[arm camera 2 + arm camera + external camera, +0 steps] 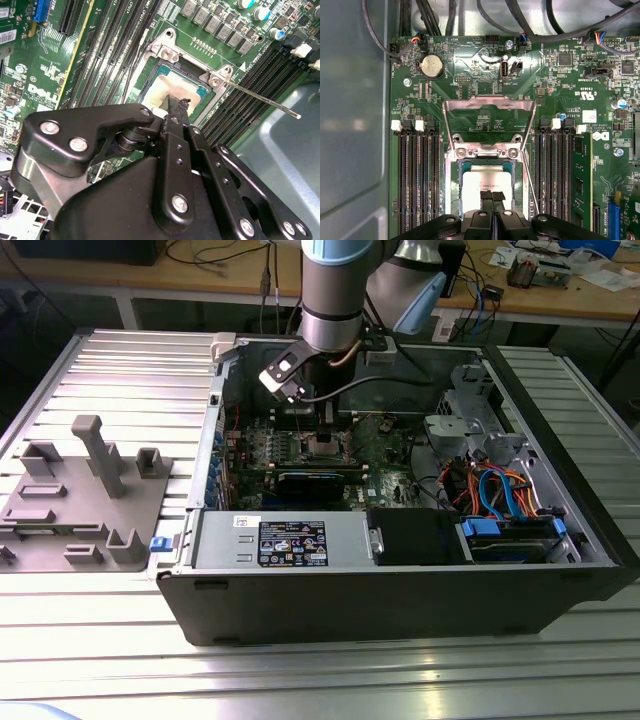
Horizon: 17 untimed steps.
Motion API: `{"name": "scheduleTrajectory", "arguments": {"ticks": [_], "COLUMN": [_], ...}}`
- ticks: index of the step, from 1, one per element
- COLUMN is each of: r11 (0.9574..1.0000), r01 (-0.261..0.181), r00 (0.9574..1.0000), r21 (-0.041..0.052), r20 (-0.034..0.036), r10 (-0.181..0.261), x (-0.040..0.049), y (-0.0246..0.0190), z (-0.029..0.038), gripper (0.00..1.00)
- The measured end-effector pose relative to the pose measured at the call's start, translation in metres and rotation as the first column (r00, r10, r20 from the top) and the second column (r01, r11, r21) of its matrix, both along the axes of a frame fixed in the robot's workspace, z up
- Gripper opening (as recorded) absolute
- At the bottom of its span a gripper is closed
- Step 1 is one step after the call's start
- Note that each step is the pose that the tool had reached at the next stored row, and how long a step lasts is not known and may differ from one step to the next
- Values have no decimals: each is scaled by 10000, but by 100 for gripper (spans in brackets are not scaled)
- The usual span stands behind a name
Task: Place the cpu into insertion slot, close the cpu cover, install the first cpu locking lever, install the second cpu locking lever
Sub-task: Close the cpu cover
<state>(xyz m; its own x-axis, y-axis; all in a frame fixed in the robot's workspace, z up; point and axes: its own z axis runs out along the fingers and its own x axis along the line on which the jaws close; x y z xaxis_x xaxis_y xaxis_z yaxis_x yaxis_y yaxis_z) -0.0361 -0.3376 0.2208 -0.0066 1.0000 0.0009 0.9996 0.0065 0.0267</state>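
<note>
gripper [492, 194]: fingers closed together | tips over cpu [475, 185], seated in insertion slot [454, 190] | cpu cover [490, 103] raised open | arm [335, 300]: exterior view's upper centre

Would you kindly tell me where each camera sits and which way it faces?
Exterior view: off the arm, looks down into the open computer case; arm reaches in.
First wrist view: on the wrist, squarely facing motherboard, open cpu cover and cpu; gripper shows.
Second wrist view: on the wrist, slanted across the gripper toward the cpu.
Shared: both wrist views show gripper and cpu.
</note>
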Motion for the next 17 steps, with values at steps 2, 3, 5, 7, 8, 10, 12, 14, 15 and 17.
{"name": "scheduleTrajectory", "arguments": {"ticks": [2,3,5,7,8,10,12,14,15,17], "r11": [10000,10000,10000,10000,10000,10000,10000,10000,10000,10000], "r01": [1,0,1,1,1,1,2,1,1,1], "r00": [10000,10000,10000,10000,10000,10000,10000,10000,10000,10000], "r21": [1,0,2,2,2,2,3,2,2,4], "r20": [-18,-44,-48,-50,-50,-51,-55,-57,-58,-57], "r10": [-1,0,-1,-1,-1,-1,-2,-1,-1,-1], "x": [0,0,0,1,0,1,1,1,1,1], "y": [0,0,0,0,0,0,1,1,1,1], "z": [-1,0,-1,-1,-1,-1,1,19,27,28], "gripper": [11,11,11,11,11,11,11,11,11,11]}}
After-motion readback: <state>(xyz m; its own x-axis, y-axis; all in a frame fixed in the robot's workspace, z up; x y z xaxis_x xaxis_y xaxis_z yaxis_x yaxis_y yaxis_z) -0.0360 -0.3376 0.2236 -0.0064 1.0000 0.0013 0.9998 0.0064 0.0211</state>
